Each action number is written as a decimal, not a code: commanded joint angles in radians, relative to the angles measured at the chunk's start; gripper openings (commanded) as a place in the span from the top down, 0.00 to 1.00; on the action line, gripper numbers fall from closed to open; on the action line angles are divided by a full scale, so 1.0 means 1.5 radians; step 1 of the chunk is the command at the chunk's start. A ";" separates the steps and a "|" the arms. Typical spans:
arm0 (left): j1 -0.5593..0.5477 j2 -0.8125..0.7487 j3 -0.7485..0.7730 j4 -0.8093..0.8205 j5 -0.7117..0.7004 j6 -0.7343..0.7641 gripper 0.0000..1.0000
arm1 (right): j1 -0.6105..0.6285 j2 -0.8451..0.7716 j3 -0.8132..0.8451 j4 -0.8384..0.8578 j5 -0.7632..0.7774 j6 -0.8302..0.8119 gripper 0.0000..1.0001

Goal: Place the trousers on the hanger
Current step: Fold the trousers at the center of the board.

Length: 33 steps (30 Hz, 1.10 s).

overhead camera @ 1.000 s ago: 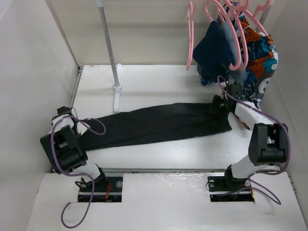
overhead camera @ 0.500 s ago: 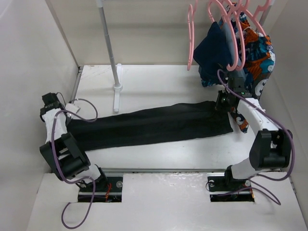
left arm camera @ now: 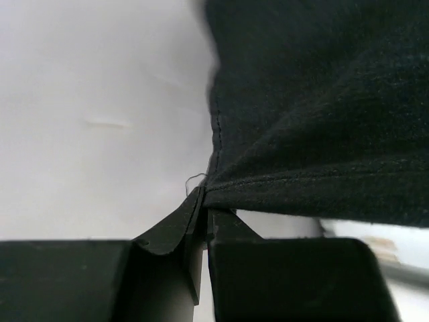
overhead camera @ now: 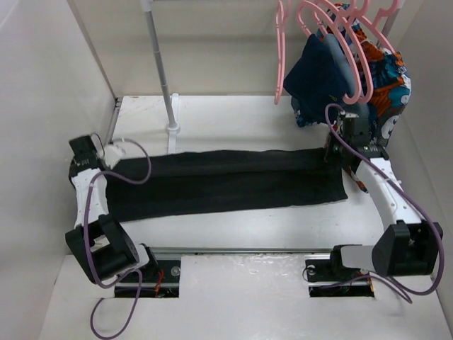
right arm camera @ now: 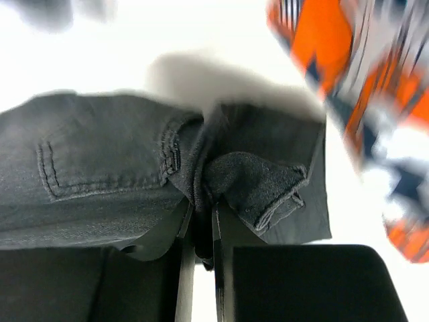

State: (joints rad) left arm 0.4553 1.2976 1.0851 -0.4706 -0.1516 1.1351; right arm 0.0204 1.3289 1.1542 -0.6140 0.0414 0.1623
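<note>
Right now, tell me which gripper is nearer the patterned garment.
Right. The right gripper holds the trousers beside the patterned garment; the left gripper is across the table.

The long black fabric trousers [overhead camera: 226, 180] are plain. So are the thin pink plastic hanger [overhead camera: 281, 60] and navy-blue cloth garment [overhead camera: 315, 74]; the patterned cloth garment [overhead camera: 389, 79] mixes blue, orange, white.

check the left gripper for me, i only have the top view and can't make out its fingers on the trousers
Observer: In the left wrist view, the left gripper is pinched shut on a stitched edge of the trousers.
Operator: and the right one
Observer: The right gripper is shut on a bunched fold of fabric, just beside a stitched pocket.
Operator: anything near that fold
Observer: The patterned garment shows blurred just past it, at the upper right of the right wrist view.
</note>
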 commanded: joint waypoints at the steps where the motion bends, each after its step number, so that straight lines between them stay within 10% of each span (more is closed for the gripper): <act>1: 0.051 -0.011 -0.147 0.013 -0.179 0.103 1.00 | -0.027 -0.059 -0.080 0.028 0.154 -0.001 1.00; 14: 0.051 -0.017 -0.363 0.089 -0.313 0.186 1.00 | -0.047 -0.039 -0.216 0.043 0.084 0.053 1.00; 15: 0.051 -0.011 -0.363 0.089 -0.319 0.186 1.00 | -0.047 -0.039 -0.216 0.043 0.084 0.053 0.95; 18: 0.051 -0.011 -0.357 0.089 -0.326 0.186 1.00 | -0.065 -0.052 -0.224 0.034 0.084 0.090 0.18; 20: 0.051 -0.011 -0.357 0.089 -0.319 0.186 1.00 | -0.065 -0.077 -0.224 0.016 0.099 0.110 0.04; 29: 0.051 -0.005 -0.302 0.044 -0.269 0.148 0.96 | -0.065 -0.277 -0.190 -0.044 0.163 0.145 0.11; 33: 0.051 -0.005 -0.287 0.029 -0.263 0.141 0.96 | -0.102 -0.249 -0.220 -0.052 -0.019 0.218 0.00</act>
State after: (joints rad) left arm 0.5217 1.2984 0.6147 -0.3943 -0.5373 1.3624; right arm -0.1013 0.9081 0.8471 -0.6735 0.1753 0.4004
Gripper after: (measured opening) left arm 0.040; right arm 0.995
